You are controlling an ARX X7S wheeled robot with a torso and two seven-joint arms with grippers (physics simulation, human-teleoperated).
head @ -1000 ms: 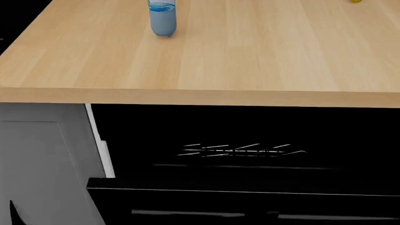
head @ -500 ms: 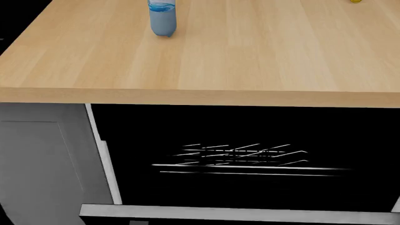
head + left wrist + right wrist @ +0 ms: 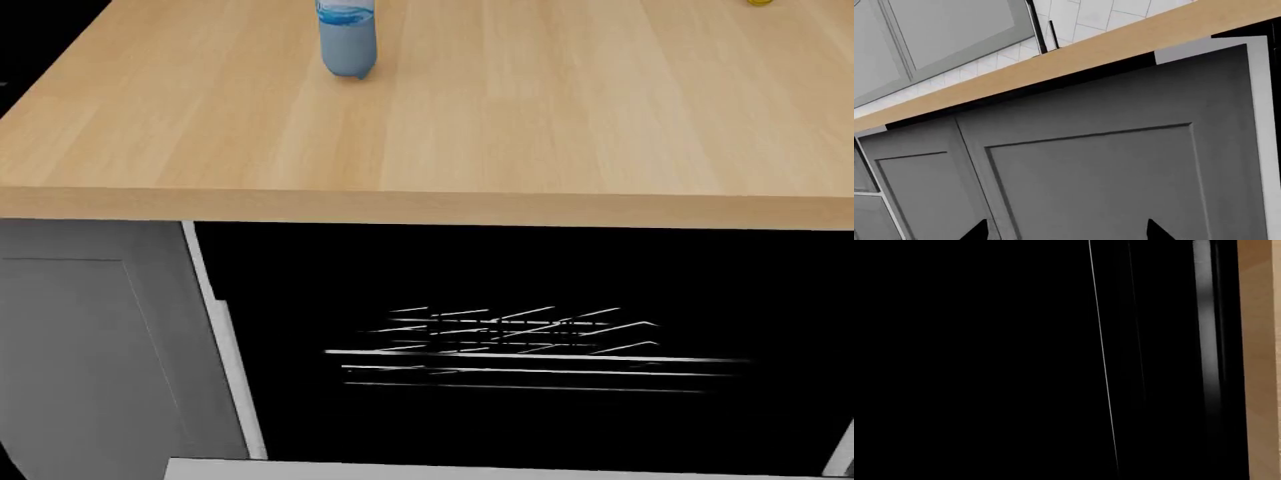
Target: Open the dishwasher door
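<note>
In the head view the dishwasher door [image 3: 507, 469] is swung down; only its pale grey top edge shows at the bottom of the frame. Above it the dark dishwasher cavity [image 3: 534, 280] is exposed, with wire racks [image 3: 534, 345] inside. In the right wrist view a glossy black panel [image 3: 987, 360] fills the frame, with a thin bright seam [image 3: 1102, 350] and a blurred grey bar [image 3: 1205, 330]; the right gripper's fingers cannot be made out against it. My left gripper [image 3: 1066, 235] is open and empty, facing a grey panelled cabinet door [image 3: 1107, 180]. Only a dark sliver of my left gripper shows in the head view.
A light wood countertop [image 3: 534, 120] runs above the cavity, with a blue plastic bottle [image 3: 347, 40] standing on it at the back left. Grey cabinet doors [image 3: 80, 340] stand left of the dishwasher. A wood strip [image 3: 1262, 365] edges the right wrist view.
The dishwasher door has swung further down: its top edge dropped from the lower part of the head view to the very bottom, and more of the wire racks show.
</note>
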